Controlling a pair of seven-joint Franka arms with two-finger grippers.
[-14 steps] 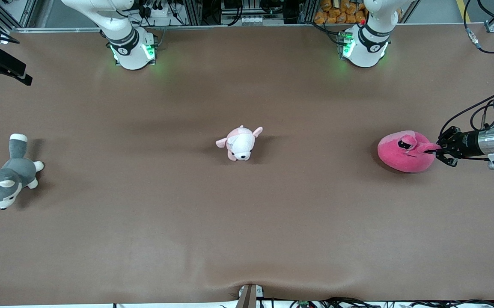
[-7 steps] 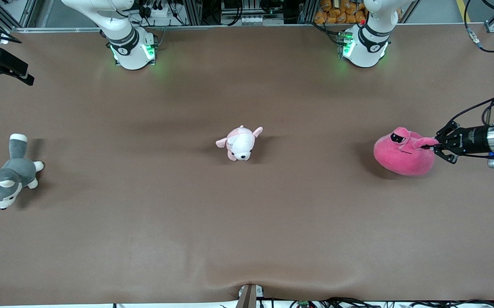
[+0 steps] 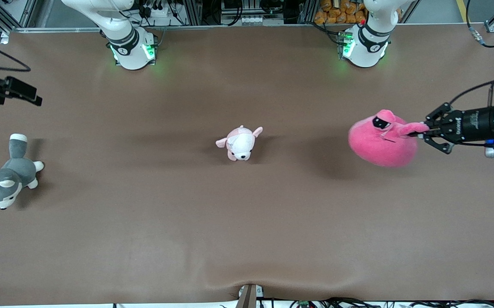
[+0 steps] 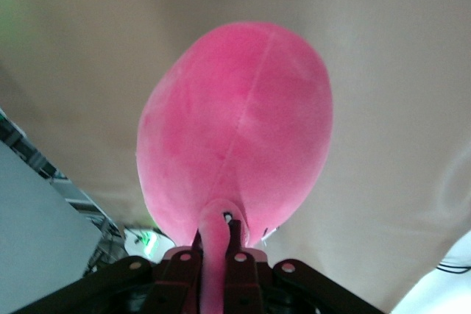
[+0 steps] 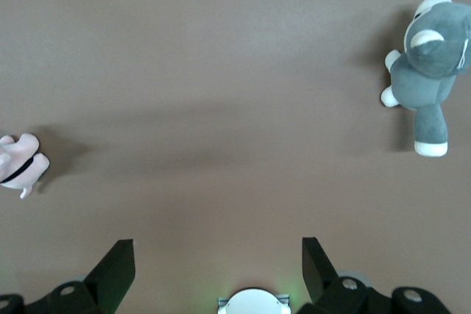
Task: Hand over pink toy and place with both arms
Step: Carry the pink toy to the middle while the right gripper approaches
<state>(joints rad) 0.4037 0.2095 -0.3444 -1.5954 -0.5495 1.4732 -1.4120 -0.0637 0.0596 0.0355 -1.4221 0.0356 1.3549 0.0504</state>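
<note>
The pink toy [image 3: 379, 143] hangs clear of the brown table [image 3: 247, 222] at the left arm's end and casts a shadow below it. My left gripper [image 3: 418, 133] is shut on one of its eye stalks [image 3: 414, 127]; the other stalk with its black eye [image 3: 382, 122] is free. In the left wrist view the pink toy [image 4: 235, 130] dangles from the left gripper [image 4: 219, 229], the stalk squeezed between the fingers. My right gripper [image 3: 33, 96] hovers open over the table's edge at the right arm's end. The right wrist view shows the right gripper [image 5: 218, 255] with nothing between its fingers.
A small pale pink-and-white puppy plush [image 3: 240, 143] lies at mid-table, also seen as the puppy plush [image 5: 18, 163]. A grey-and-white husky plush [image 3: 5, 182] lies near the right arm's end, seen too as the husky [image 5: 427, 71]. Both arm bases [image 3: 131, 49] stand along the back edge.
My left gripper has lifted the pink toy off the table and carried it toward the middle. The right gripper has come a little farther in over the table.
</note>
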